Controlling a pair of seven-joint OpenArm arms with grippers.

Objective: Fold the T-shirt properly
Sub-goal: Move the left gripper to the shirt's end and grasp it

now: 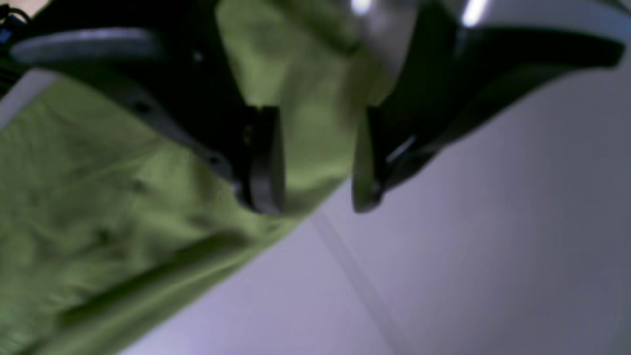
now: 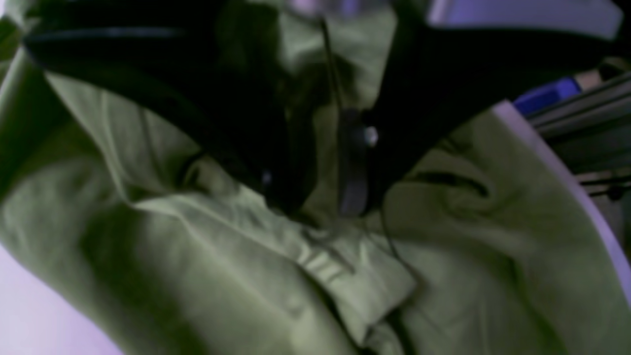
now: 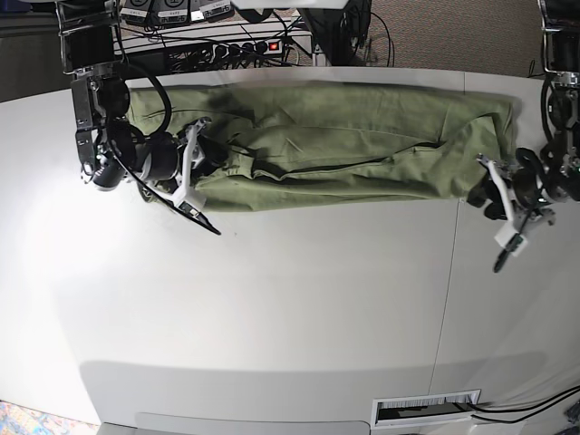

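- Bare white table [image 3: 272, 308] fills the near part of the base view; a vent slot [image 3: 426, 408] sits at its near edge, cut partly by the frame.
- Beyond that bare stretch the T-shirt [image 3: 362, 145] lies folded into a long band running across the table's far half, close to the far edge.
- At one end of the T-shirt, the left gripper [image 3: 497, 213] stands at the cloth's corner. Its wrist view, badly blurred, shows the two dark fingers [image 1: 266, 158] apart with a clear gap; green cloth is seen in that gap behind them, but neither pad visibly pinches it. Loosened and holding nothing, as far as I can see.
- At the T-shirt's other end, the right gripper [image 3: 192, 177] is down in bunched, wrinkled fabric. Its wrist view is dim and out of focus: the fingers [image 2: 352, 162] stand partly apart with a fold of cloth rising between them, yet I cannot tell whether they grip it or only rest around it.
- Past the T-shirt, off the table's far edge, a power strip [image 3: 245, 45] and tangled cables are partly cut off by the frame.
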